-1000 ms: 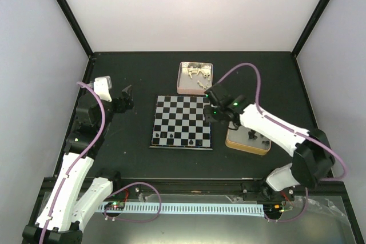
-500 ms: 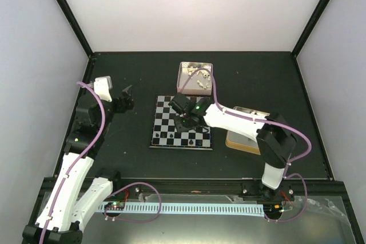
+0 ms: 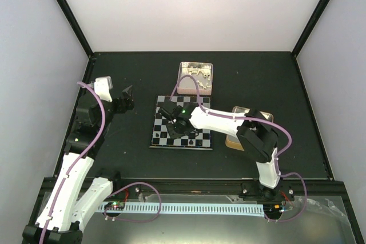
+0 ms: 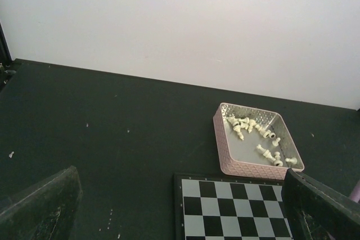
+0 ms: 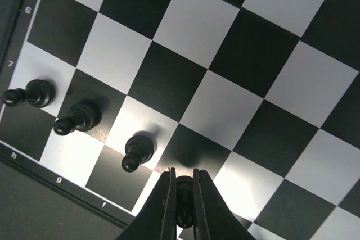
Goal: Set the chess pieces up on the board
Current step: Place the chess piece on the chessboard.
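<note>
Black-and-silver checked square chessboard (image 3: 160, 132) lay mid-table in the top view, with the right gripper (image 3: 180, 127) over it and the left gripper (image 3: 127, 96) well aside.

Left wrist: its jaws stood wide apart, and cream-white chess pieces (image 4: 247, 125) sat in a pink tin (image 4: 221, 141) beyond the board.

Right wrist: fingers (image 5: 163, 206) clamped a glossy black pawn (image 5: 184, 195) near three standing black pawns (image 5: 136, 150).
</note>
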Available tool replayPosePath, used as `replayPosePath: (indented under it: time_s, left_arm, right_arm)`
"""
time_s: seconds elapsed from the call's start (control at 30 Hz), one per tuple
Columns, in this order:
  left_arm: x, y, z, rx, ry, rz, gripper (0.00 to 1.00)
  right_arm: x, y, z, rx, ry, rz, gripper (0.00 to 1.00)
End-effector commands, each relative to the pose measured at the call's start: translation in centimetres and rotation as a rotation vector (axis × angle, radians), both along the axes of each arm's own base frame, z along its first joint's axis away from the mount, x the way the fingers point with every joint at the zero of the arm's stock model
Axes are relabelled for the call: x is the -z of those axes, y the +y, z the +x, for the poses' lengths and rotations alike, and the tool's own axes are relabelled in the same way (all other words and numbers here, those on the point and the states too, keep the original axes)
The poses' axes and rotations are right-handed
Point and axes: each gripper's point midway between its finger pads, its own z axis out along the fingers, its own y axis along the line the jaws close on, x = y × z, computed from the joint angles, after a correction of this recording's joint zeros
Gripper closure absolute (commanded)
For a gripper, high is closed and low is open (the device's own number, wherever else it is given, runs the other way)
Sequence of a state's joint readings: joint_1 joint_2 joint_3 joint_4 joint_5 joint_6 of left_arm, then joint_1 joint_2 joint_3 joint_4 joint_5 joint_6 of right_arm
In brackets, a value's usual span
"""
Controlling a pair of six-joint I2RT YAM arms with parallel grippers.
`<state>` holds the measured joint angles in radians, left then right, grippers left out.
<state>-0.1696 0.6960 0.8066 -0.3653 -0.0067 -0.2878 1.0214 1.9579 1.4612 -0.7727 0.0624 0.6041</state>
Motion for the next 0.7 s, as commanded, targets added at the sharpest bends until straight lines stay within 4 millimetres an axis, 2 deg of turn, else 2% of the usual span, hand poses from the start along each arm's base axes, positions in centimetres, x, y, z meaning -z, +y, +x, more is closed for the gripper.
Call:
replayPosePath:
  time_s: [0.0,0.67]
  left_arm:
    - [-0.4,0.0,0.1,0.003,-0.025,0.001,0.01]
    - [-0.4,0.1,0.1,-0.001,-0.023,0.003,0.01]
  right_arm:
    - [0.5,0.3,-0.2,-0.016,0.004,-0.028,0.98]
    - [2.5,0.2,-0.3,-0.016,0.018,-0.072,0.95]
